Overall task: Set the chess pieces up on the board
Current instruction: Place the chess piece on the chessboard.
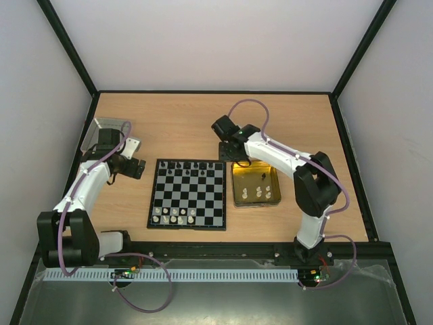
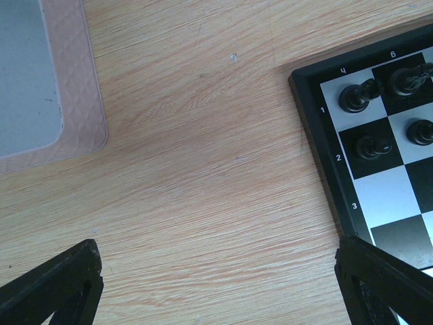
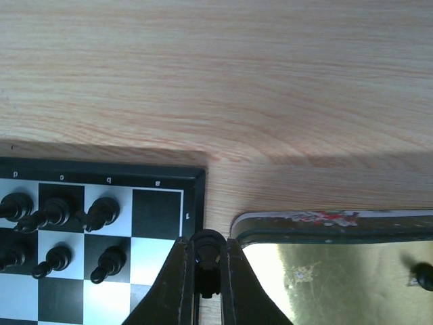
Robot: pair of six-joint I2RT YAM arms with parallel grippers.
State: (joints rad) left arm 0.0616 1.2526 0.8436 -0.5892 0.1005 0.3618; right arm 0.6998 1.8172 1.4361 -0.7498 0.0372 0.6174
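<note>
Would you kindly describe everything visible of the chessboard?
The board is a square of black and silvery-white squares inside a thin dark border bearing letters and numbers. It lies flat on the wooden table, beside the gold tray but apart from it. Black pieces stand on its far two rows, white pieces near its front edge; the middle is bare, as is one far corner, beside which the right hand holds a dark piece.

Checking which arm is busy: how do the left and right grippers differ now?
The left gripper is wide open and empty; the right gripper is shut on a black chess piece. The left gripper is over the table beside the board; the right gripper is over the gap between board and gold tray. Both are near the board's black-piece end.
</note>
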